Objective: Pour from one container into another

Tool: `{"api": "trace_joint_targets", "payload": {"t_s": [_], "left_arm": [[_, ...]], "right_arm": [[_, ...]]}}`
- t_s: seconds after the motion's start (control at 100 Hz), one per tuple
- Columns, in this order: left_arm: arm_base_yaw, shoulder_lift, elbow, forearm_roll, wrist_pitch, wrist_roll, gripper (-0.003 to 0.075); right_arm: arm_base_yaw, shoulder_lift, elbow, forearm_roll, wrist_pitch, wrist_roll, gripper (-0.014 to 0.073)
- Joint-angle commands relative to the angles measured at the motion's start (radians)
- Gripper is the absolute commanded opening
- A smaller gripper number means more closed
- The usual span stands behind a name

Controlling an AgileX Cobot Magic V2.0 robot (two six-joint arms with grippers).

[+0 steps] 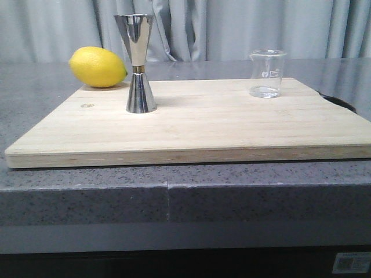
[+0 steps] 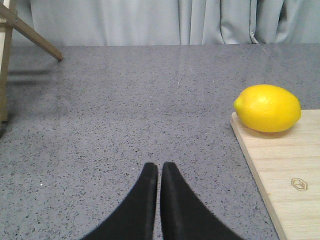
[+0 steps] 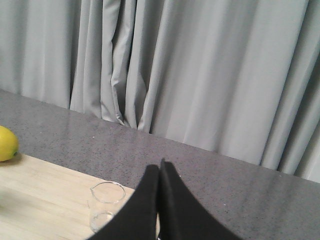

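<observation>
Jigger [image 1: 139,63] and beaker [image 1: 267,73] stand apart on a board [image 1: 197,124]; left gripper [image 2: 159,167] and right gripper [image 3: 159,167] are pressed together, empty.

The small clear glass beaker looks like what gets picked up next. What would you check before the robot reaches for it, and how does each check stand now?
1. Small clear glass beaker upright on the pale wooden board: ok.
2. Beaker holds something to pour: cannot tell; only a faint clear layer at the bottom.
3. Shiny steel hourglass jigger upright, open cone up: ok.
4. Yellow lemon apart from the beaker: ok.
5. Right gripper open for a grasp: not ok, fingers closed together.
6. Left gripper holding nothing: ok, shut and empty over the grey counter.
</observation>
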Motion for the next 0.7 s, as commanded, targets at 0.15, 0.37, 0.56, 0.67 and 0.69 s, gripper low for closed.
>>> {"api": "trace_joint_targets", "payload": {"t_s": [0.15, 0.37, 0.56, 0.67, 0.69], "left_arm": [[-0.007, -0.007, -0.066, 0.015, 0.047, 0.004, -0.0012], [-0.007, -0.007, -0.096, 0.103, 0.021, -0.076, -0.0012], [-0.007, -0.008, -0.076, 0.712, 0.023, -0.702, -0.0012], [-0.007, -0.009, -0.069, 1.136, 0.023, -1.08, -0.0012], [-0.007, -0.009, -0.067, 1.181, 0.023, -1.144, -0.0012]], "right_arm": [[-0.003, 0.001, -0.028, -0.007, 0.011, -0.002, -0.0069], [-0.003, 0.001, -0.028, -0.007, 0.011, -0.002, -0.0069], [-0.003, 0.001, -0.028, -0.007, 0.011, -0.002, -0.0069], [-0.003, 0.001, -0.028, -0.007, 0.011, -0.002, -0.0069], [-0.003, 0.001, -0.028, -0.007, 0.011, -0.002, -0.0069]]}}
